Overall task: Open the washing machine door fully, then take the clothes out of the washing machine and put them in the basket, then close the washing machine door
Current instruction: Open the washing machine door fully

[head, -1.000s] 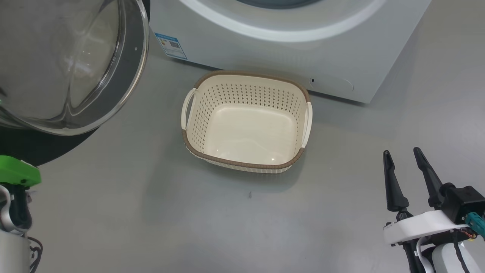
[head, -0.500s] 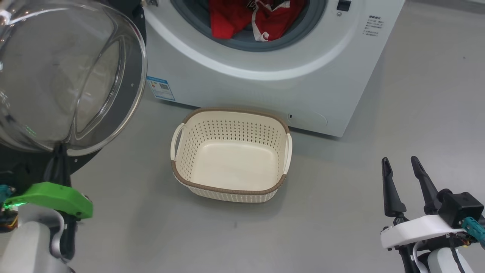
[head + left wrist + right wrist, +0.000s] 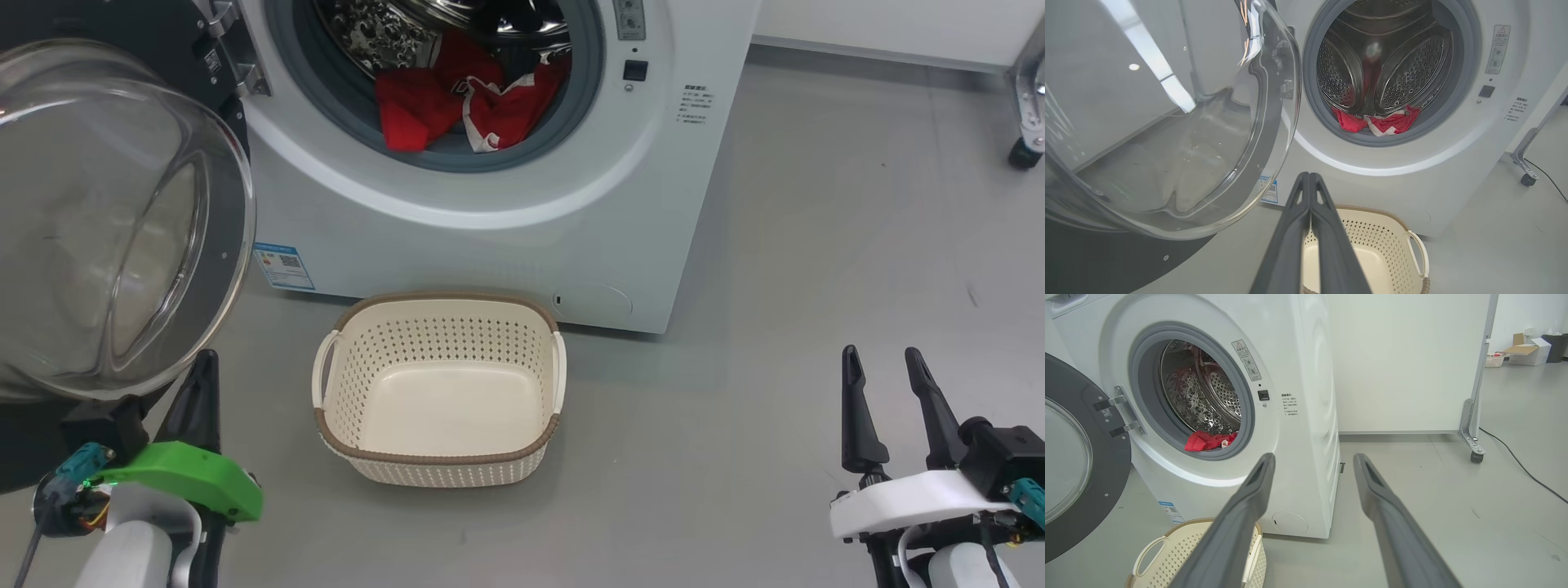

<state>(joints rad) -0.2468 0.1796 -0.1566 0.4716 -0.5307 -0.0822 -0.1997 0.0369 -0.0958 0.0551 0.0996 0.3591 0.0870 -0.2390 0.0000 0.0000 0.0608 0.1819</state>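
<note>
Hanging wide, the door [image 3: 122, 220] clears a path from clothes [image 3: 457, 110] to basket [image 3: 441, 299]; left claw [image 3: 1309, 179] pinched closed, empty, right claw [image 3: 880, 354] spread.

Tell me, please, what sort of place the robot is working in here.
Probably a lab or test space, not a home laundry: the washing machine stands free on a smooth grey floor, by a white partition on castors, with a cardboard box farther back.
</note>
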